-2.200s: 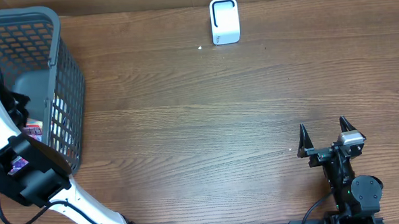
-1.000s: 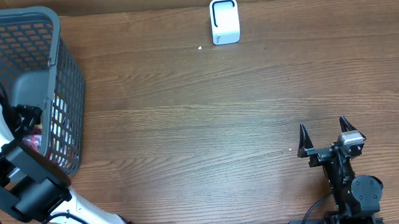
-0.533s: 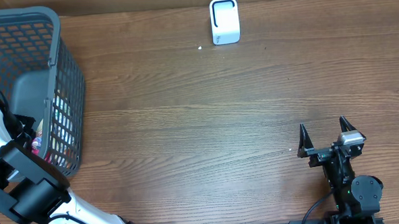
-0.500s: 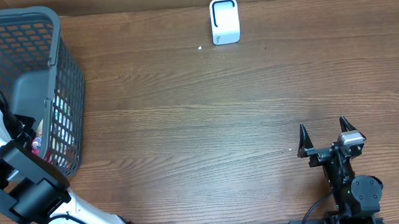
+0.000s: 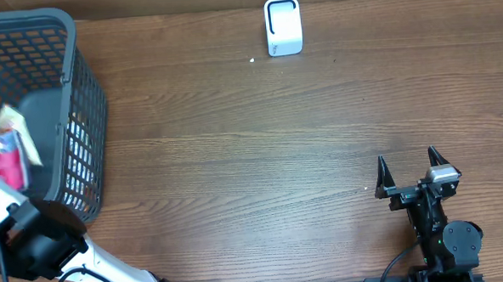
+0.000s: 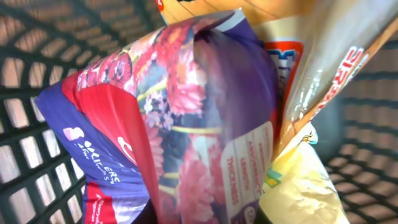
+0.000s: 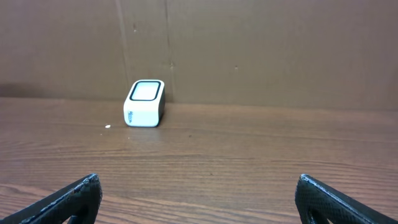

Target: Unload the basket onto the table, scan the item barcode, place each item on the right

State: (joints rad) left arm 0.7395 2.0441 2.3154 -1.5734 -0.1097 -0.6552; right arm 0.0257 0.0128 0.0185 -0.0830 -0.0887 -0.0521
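The left gripper (image 5: 9, 175) was clamped on the flowery packet (image 6: 186, 124) over the basket (image 5: 84, 97), with the scanner (image 5: 283, 26) well ahead and right of those jaws, nearer the wide-open, empty right gripper (image 5: 413, 170).

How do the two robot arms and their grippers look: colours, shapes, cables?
The left arm has white rounded links, a black boxy joint and thin black cables; the left gripper is hidden by the packet. The right arm is black with a black cable. The right gripper has two black pointed fingers and a small silver block.
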